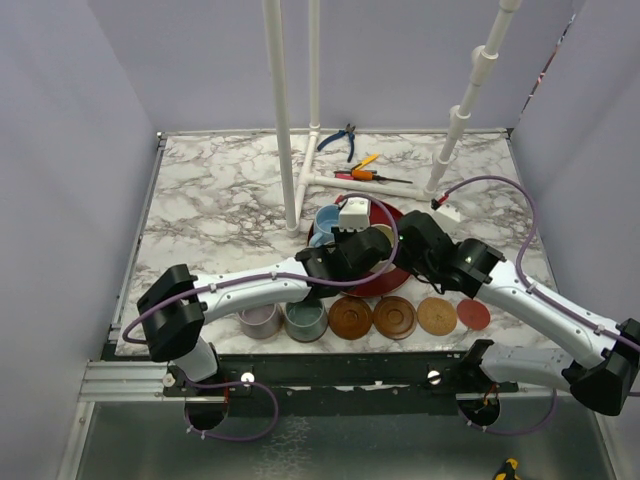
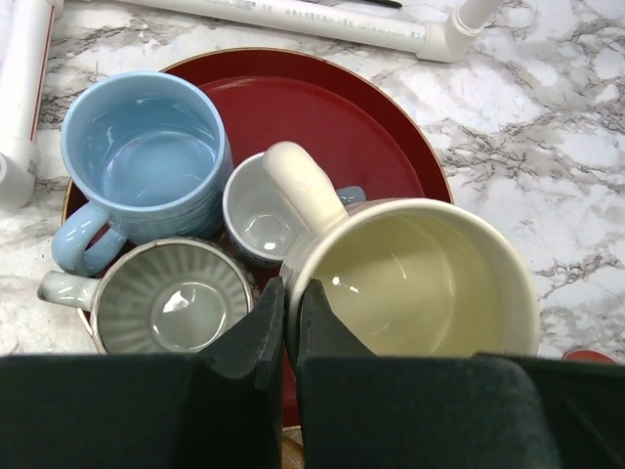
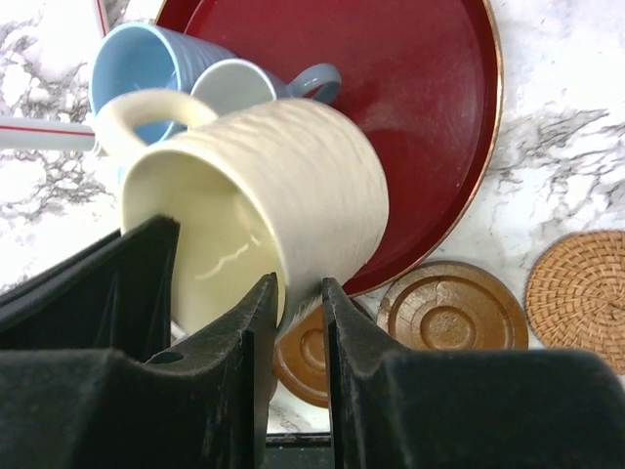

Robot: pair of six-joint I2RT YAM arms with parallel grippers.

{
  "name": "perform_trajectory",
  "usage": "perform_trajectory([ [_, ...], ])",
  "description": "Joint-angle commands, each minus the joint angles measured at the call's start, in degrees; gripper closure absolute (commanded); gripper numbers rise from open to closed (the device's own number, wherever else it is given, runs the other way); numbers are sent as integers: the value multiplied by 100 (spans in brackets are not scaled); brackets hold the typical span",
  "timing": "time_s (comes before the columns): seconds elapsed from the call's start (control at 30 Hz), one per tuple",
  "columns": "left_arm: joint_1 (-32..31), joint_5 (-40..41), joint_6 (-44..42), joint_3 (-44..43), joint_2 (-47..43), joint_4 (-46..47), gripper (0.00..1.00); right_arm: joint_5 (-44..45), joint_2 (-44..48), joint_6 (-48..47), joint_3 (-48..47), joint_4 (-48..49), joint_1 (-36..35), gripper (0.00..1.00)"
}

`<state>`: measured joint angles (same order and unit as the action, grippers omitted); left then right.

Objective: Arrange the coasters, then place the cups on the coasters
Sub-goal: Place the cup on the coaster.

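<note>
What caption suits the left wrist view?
Left jaws pinching the cream mug by its rim, over a red tray holding three mugs.

The left arm (image 1: 250, 288) reaches from the lower left toward frame centre, and the left gripper (image 2: 291, 296) is pinched tight on the rim of the cream cup (image 2: 420, 283). The right arm (image 1: 530, 300) stretches in from the lower right, and the right gripper (image 3: 299, 293) has its jaws slightly parted.

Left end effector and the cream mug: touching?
Touching. Left wrist view: the left end effector is clamped on the rim wall of the cream mug, no gap on either side.
</note>
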<state>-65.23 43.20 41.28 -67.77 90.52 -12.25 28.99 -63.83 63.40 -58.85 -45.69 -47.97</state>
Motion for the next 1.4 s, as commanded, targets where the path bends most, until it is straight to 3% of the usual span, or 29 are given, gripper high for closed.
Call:
perform_trajectory([
  [0.0, 167, -100, 240, -430, 121, 433, 100, -324, 112, 98, 97, 89, -39, 71],
  [0.3, 301, -165, 398, -691, 411, 510, 100, -240, 346, 190, 239, -177, -38, 60],
  [0.57, 441, -567, 253, -420, 209, 660, 100, 450, 656, -173, -149, -596, 82, 32],
  [0.9, 443, -1297, -510, -4, -561, 762, 100, -999, 479, -1810, -540, 236, 1530, 29],
  [1.23, 441, -2391, -1682, 467, -1361, 744, 100, -934, 328, -2853, -1260, 568, 1598, 28],
  [1.37, 421, -3072, -2002, 603, -1619, 601, 100, -789, 371, -3194, -1297, 737, 1695, 21],
])
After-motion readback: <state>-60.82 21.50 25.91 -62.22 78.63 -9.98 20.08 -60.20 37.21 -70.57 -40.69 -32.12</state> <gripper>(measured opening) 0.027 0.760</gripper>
